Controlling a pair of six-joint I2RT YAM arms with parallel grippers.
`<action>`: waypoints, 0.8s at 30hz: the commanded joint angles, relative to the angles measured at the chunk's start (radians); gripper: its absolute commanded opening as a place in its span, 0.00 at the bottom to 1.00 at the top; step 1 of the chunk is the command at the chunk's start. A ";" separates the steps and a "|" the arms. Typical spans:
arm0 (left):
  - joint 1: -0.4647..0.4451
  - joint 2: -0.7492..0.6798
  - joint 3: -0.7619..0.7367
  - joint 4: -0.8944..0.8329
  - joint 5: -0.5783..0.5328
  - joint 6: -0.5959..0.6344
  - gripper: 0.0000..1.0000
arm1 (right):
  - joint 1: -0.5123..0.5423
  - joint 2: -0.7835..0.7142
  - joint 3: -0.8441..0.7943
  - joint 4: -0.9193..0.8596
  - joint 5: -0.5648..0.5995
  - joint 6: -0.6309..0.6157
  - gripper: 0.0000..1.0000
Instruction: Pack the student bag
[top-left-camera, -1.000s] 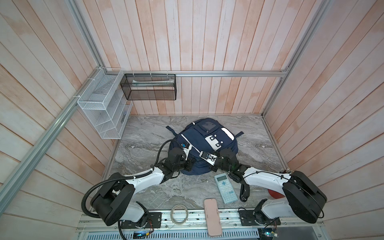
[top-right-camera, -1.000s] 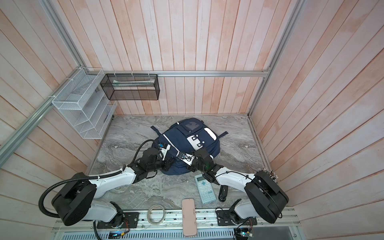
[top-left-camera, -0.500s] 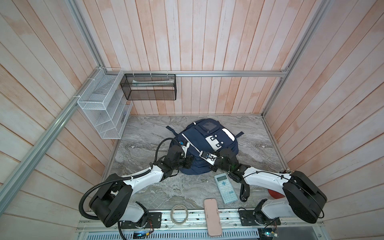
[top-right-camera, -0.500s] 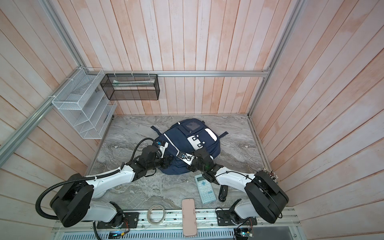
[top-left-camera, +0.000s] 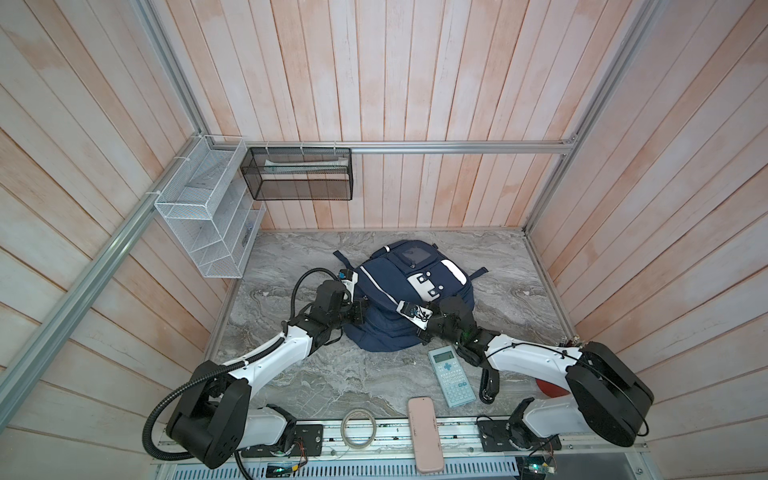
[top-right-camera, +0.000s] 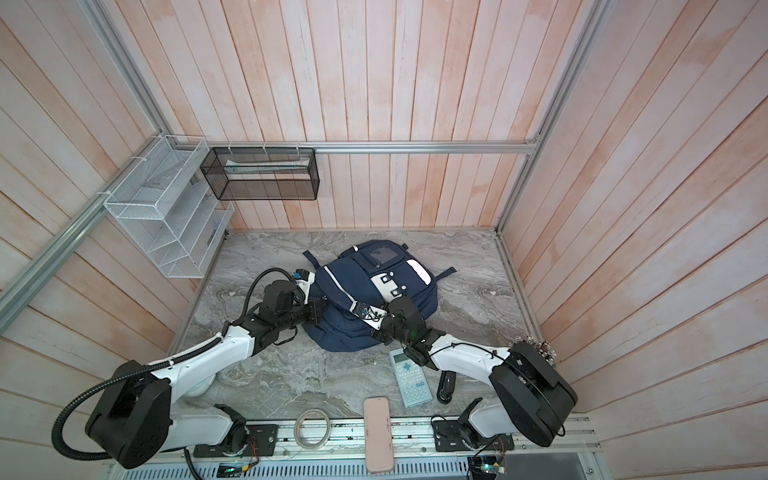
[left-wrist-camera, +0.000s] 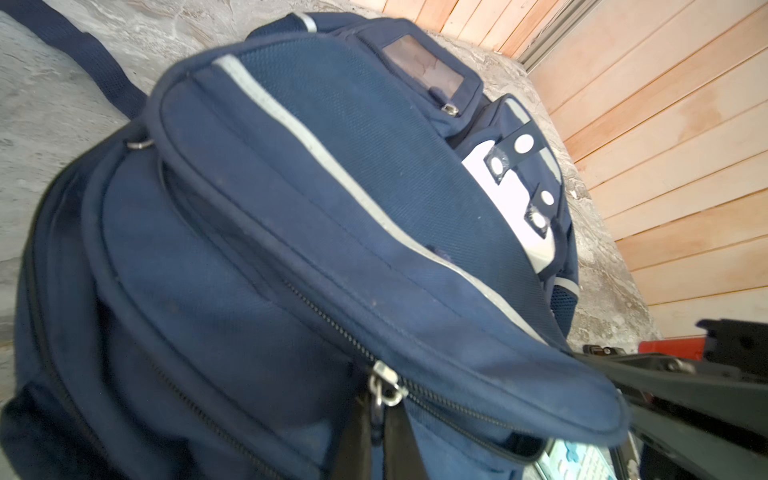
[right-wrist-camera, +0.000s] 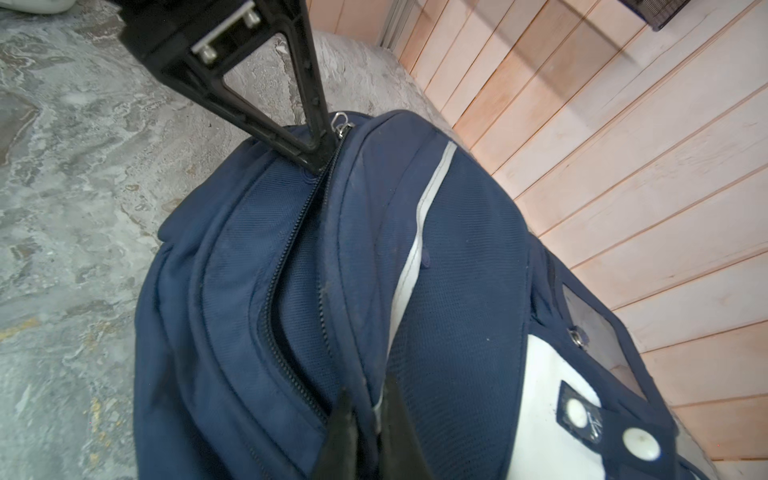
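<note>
Student bag (top-left-camera: 390, 286) is lying front-up in the middle of the marble worktop (top-left-camera: 291, 374), with both arms in at its near end. Left hand (left-wrist-camera: 380, 424) is pinched tight on the zip pull (left-wrist-camera: 384, 388) of a part-open pocket. Right hand (right-wrist-camera: 370, 409) is squeezed shut too, nipping the bag's fabric flap right by the white stripe. Blue calculator (top-left-camera: 451, 376) sits just beside the bag, under the right arm.
</note>
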 joint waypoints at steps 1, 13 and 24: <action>0.033 -0.065 -0.023 -0.040 -0.035 -0.037 0.00 | -0.059 0.033 0.014 -0.038 0.058 0.008 0.00; -0.179 -0.171 -0.169 0.050 -0.008 -0.226 0.00 | -0.099 -0.005 0.037 -0.053 0.181 0.104 0.47; -0.221 -0.121 -0.073 0.038 0.008 -0.198 0.00 | 0.121 -0.073 -0.017 0.011 0.143 -0.089 0.56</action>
